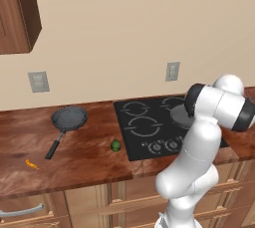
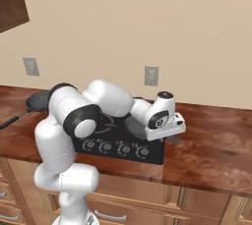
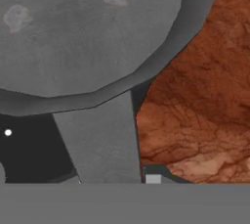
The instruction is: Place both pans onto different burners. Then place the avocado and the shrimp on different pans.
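One dark grey pan [image 1: 69, 117] lies on the wooden counter left of the black cooktop [image 1: 133, 143], its handle pointing toward the front. The second pan [image 3: 88, 32] rests at the cooktop's right side, partly behind my arm [image 1: 178, 116]. Its handle [image 3: 100, 140] runs down between my fingertips, and my gripper [image 3: 111, 179] is shut on it, seen from the side at the cooktop's right edge [image 2: 173, 138]. Two burners [image 1: 145, 126] on the left of the cooktop are bare. The green avocado [image 1: 115, 146] sits on the counter just left of the cooktop. The orange shrimp [image 1: 31, 164] lies near the counter's front left.
Silver knobs [image 2: 106, 147] line the cooktop's front edge. Bare wooden counter [image 2: 211, 140] stretches to the right of the cooktop. A wall cabinet [image 1: 15, 13] hangs at the upper left, and outlets [image 1: 172, 71] are on the wall behind.
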Tool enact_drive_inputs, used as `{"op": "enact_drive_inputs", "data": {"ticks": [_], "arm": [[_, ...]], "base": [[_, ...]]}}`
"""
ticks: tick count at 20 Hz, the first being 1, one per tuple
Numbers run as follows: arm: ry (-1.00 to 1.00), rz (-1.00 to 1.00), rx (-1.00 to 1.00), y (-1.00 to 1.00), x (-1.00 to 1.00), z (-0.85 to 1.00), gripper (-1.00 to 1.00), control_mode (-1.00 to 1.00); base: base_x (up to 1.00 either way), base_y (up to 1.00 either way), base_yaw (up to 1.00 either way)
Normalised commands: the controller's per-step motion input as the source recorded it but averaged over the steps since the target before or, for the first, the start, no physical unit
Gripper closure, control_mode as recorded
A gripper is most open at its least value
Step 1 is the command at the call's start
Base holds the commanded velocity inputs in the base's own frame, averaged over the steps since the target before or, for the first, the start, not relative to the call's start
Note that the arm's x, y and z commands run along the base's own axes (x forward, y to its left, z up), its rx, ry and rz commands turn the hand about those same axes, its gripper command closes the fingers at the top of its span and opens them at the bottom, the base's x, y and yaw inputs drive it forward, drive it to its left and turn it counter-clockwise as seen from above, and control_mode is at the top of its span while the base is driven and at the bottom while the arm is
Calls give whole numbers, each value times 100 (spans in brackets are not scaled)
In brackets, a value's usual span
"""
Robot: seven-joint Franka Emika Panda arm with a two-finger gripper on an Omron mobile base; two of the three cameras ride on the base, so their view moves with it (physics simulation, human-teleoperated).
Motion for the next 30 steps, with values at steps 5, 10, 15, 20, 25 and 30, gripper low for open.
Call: {"op": "enact_drive_inputs", "data": {"ticks": [5,10,15,20,25,30], "arm": [[5,0,0,17,11,-47,100,-100],[0,0,0,41,-6,-57,100,-100],[0,0,-1,52,-14,-55,100,-100],[0,0,-1,46,-3,-42,100,-100],[0,0,0,37,0,-43,100,-100],[0,0,0,34,0,-47,-100,-100]], "base": [[0,0,0],[0,0,0],[0,0,0],[0,0,0],[0,0,0],[0,0,0]]}}
